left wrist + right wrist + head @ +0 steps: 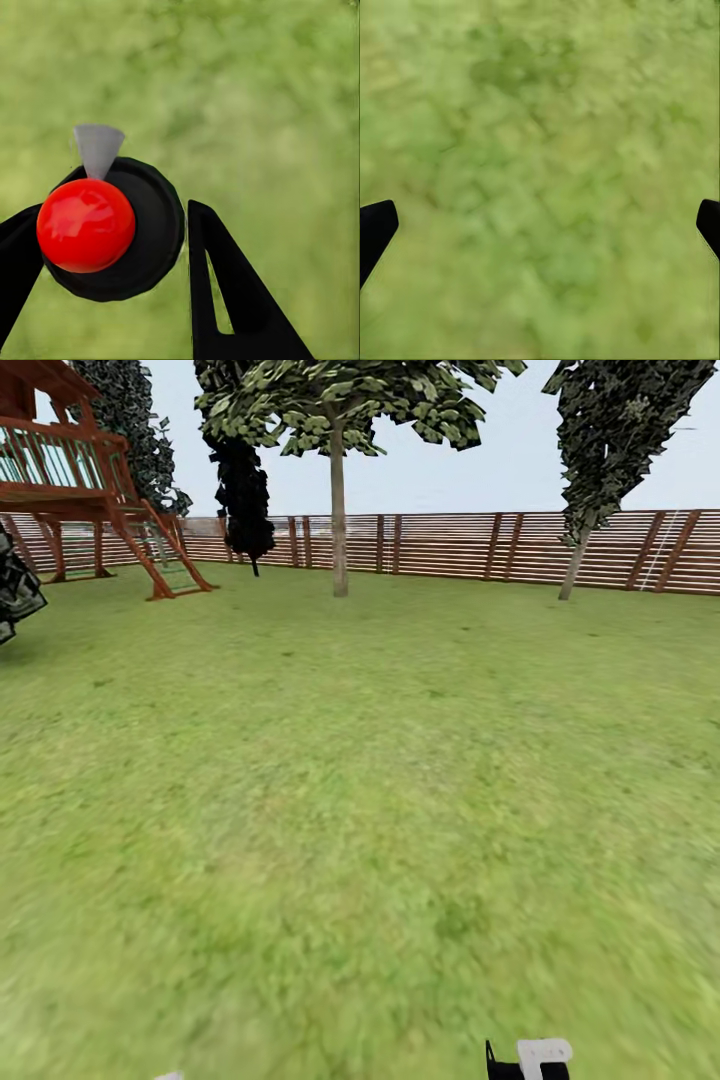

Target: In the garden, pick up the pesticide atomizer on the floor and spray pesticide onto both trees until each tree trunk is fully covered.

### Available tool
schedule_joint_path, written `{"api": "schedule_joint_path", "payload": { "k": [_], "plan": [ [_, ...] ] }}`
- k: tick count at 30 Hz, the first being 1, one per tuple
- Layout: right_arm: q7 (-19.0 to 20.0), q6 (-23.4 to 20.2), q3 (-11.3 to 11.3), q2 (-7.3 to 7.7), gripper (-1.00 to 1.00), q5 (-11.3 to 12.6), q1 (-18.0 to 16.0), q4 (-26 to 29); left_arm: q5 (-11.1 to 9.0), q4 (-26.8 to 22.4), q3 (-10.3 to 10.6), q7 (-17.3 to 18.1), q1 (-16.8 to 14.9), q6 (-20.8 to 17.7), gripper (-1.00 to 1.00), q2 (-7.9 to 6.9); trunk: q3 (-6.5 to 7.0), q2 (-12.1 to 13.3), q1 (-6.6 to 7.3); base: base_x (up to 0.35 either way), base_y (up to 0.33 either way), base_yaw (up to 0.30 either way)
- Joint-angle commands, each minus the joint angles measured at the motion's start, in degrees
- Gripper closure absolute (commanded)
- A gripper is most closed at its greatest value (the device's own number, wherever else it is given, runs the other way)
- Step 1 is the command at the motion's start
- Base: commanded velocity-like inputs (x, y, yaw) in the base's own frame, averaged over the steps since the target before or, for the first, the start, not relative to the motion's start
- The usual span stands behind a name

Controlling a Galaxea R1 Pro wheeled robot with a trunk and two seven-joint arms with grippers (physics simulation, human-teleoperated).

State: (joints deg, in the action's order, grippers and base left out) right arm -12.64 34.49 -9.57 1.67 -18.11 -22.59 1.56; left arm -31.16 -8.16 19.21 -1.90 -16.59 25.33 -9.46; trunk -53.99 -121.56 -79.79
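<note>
In the left wrist view, the pesticide atomizer (154, 225) appears from above as a round dark body with a glossy red cap and a pale grey nozzle. My left gripper (112, 214) is shut on it, one black finger on each side, with blurry grass far below. My right gripper (540, 225) is open over bare grass, and its white-padded tip (535, 1058) shows at the head view's bottom edge. Far across the lawn (360, 790), a tree (339, 520) with a bare grey-brown trunk stands before the fence. A thinner leaning trunk (573, 570) stands to its right.
A brown slat fence (450, 545) closes the far side of the garden. A red wooden play tower with a ladder (90, 490) stands at the far left, with a dark conifer (245, 500) beside it. Dark foliage (15, 590) juts in at the left edge.
</note>
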Motion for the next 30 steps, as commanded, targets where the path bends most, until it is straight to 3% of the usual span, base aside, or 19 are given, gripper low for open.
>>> {"api": "schedule_joint_path", "payload": {
  "k": [1,30],
  "plan": [
    [-0.28,0.14,-0.36,0.00,-1.00,-0.62,-0.02,-0.07,-0.30,-0.01,0.48,-0.21,-0.02,0.16,1.00,-0.03,-0.05,-0.02,-0.03,0.339,0.000,0.000],
    [-0.28,0.14,-0.36,0.00,-1.00,-0.62,-0.05,-0.07,-0.30,-0.01,0.48,-0.21,-0.02,0.16,1.00,-0.01,-0.05,-0.02,-0.03,0.339,0.000,0.000]
  ]
}}
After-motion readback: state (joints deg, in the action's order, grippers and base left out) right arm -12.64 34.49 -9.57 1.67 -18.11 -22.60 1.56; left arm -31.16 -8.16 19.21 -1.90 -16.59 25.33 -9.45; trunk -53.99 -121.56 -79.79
